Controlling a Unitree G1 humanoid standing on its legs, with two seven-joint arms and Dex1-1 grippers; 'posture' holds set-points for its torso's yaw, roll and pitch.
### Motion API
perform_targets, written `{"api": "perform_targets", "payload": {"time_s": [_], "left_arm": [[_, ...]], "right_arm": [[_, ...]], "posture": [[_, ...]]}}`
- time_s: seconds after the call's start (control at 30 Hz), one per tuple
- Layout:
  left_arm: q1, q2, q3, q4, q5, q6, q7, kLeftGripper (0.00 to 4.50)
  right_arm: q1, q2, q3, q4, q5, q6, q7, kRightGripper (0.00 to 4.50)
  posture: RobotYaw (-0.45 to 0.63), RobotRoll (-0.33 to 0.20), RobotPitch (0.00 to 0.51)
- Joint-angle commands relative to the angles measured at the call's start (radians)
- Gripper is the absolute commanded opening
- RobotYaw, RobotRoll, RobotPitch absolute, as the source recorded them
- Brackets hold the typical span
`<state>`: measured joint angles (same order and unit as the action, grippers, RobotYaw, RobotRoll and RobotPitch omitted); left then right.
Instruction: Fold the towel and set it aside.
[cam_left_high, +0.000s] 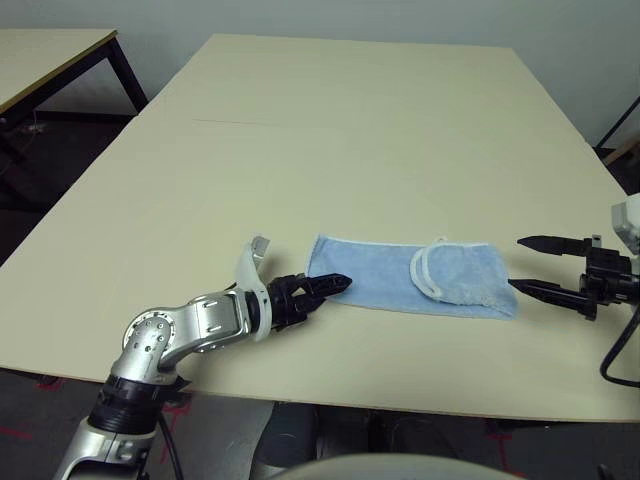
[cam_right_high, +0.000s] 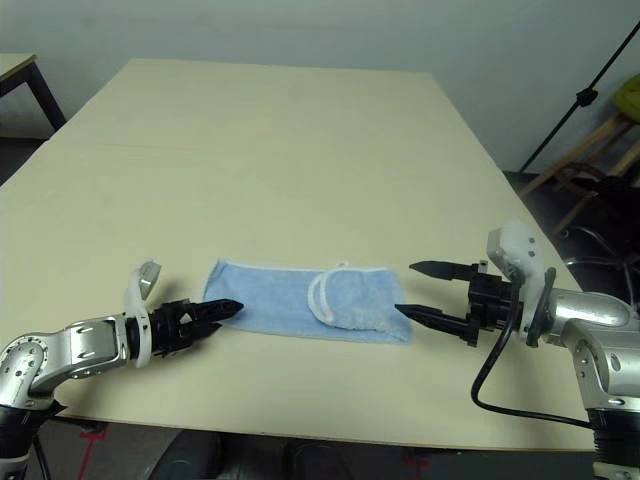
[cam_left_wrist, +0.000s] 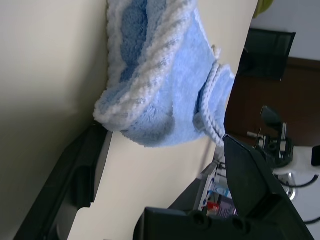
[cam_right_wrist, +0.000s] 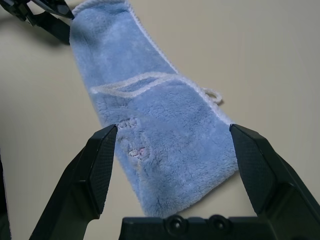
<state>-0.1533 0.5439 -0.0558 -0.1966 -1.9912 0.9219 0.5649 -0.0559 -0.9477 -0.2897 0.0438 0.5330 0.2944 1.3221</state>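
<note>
- Wide pale table (cam_left_high: 330, 120), bare apart from the cloth near its front edge.
- Light-blue towel (cam_right_high: 300, 300) lying flat as a long folded strip across the front of the table, white stitched edging curling over the upper layer toward the right end, small white loop poking out at the far long edge.
- Left gripper (cam_left_high: 335, 284) low at the towel's left short end, black fingers spread apart with nothing between them, tips at or just over the corner; touching or not, cannot tell.
- Seen from the left wrist, that corner of the towel bunched up right ahead of the parted fingers (cam_left_wrist: 250, 175).
- Right gripper (cam_right_high: 410, 288) just off the towel's right short end, fingers wide apart and empty, one tip beside the near corner, the other raised farther back.
</note>
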Motion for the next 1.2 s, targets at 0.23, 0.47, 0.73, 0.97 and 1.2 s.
{"api": "perform_targets", "payload": {"time_s": [0.23,0.47,0.73,0.97,1.2], "left_arm": [[0.047,-0.017,-0.013,0.008,0.056,-0.046,0.053,2.46],[0.046,-0.034,0.007,0.009,0.112,-0.064,0.038,0.04],[0.033,-0.007,0.128,0.028,0.179,-0.096,0.003,0.04],[0.121,0.067,0.283,0.017,0.195,-0.092,-0.044,0.04],[0.172,0.179,0.372,0.014,0.184,-0.027,-0.147,0.04]], "right_arm": [[-0.011,-0.01,-0.001,-0.068,0.013,0.061,-0.027,4.5],[-0.024,-0.007,0.008,-0.076,0.012,0.083,-0.029,4.5],[-0.033,0.002,0.027,-0.041,0.0,0.066,-0.006,4.5],[-0.066,0.005,0.072,-0.038,-0.004,0.067,0.013,4.5],[-0.085,-0.022,0.108,-0.055,0.009,0.091,0.075,4.5]], "posture": [[0.09,0.0,0.101],[0.1,0.0,0.096],[0.13,0.0,0.08],[0.16,0.0,0.076],[0.17,0.0,0.071]]}}
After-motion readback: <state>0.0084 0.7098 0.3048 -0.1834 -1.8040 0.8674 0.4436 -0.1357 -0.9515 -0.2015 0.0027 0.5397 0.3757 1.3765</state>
